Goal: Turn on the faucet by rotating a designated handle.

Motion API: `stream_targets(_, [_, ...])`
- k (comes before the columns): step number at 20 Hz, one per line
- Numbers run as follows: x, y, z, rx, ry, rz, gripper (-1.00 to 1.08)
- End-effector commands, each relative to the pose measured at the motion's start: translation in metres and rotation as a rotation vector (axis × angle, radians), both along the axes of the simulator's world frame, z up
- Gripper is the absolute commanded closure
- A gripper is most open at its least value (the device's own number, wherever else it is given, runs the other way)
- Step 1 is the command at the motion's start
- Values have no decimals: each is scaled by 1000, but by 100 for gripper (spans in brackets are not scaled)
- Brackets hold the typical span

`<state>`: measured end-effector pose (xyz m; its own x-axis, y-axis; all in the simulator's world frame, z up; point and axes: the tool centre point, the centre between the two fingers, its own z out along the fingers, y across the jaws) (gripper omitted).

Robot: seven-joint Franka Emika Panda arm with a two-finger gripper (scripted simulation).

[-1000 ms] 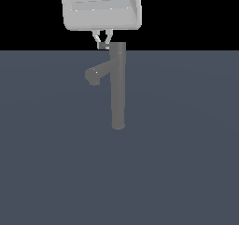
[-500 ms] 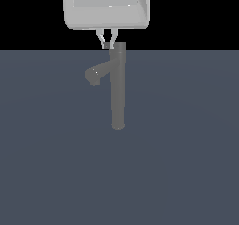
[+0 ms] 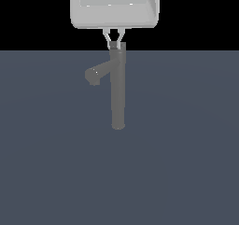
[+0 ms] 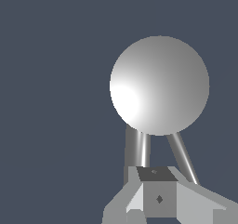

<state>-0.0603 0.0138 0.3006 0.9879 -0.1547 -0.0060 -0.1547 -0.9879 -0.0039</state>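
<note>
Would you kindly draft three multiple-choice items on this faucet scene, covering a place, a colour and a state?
1. The short angled tubular spout branches toward which side of the exterior view?
A left
B right
C straight up

2. The tall slim metallic faucet column is
A red
B grey
C green

3. The column stands
A tipped flat
B upright
C upside down

Answers: 1 A, the spout juts left of the column. 2 B, its metal renders grey. 3 B, it rises vertically to the pale gripper at its top.

Since the earlier pictures, the pale grey two-fingered gripper (image 3: pixel 115 44) has shifted slightly toward the exterior view's right, closer over the top of the tall grey metallic faucet column (image 3: pixel 117 88).
</note>
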Motion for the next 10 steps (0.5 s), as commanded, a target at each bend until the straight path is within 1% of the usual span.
stream_targets(1, [8,-43,0,-5,-7,-51,108])
stream_targets(2, [9,-49,0,-5,-5,-54,108])
stream_targets(3, [9,-49,0,-5,-5,-54,108])
stream_targets(4, [3,-14,0,0,4,-2,108])
stream_targets(10, [22,-35,0,-2,1,-21,108])
